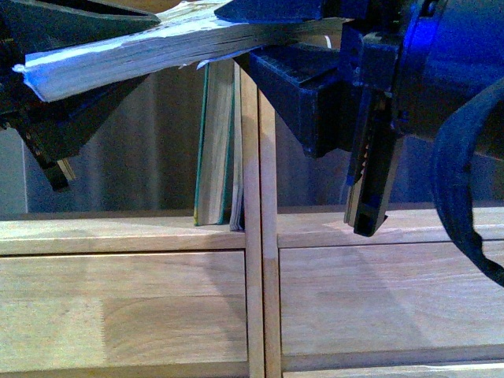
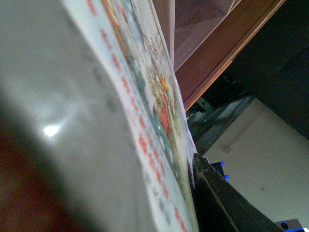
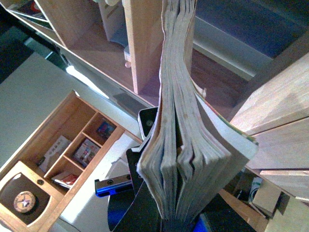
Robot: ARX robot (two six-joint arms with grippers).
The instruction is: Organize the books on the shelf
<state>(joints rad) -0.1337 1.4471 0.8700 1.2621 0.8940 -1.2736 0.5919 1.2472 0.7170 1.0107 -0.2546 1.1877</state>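
The floppy paperback (image 1: 157, 47) hangs aslant across the top of the front view, page edges toward me. My left gripper (image 1: 59, 79) is shut on its left end and my right gripper (image 1: 315, 39) on its right end. In the left wrist view its pale illustrated cover (image 2: 145, 111) lies against a dark finger (image 2: 227, 203). In the right wrist view its fanned pages (image 3: 183, 145) rise from the shut jaws. Below it, the teal book (image 1: 214, 150) and the thin pale book (image 1: 237, 157) stand upright in the shelf's left compartment, against the divider (image 1: 260, 236).
Plain wooden drawer panels (image 1: 126, 307) run across below the compartments. A dark gripper part (image 1: 370, 181) hangs down over the right compartment. The right wrist view shows a low wooden cubby box (image 3: 72, 145) with small items on a pale floor.
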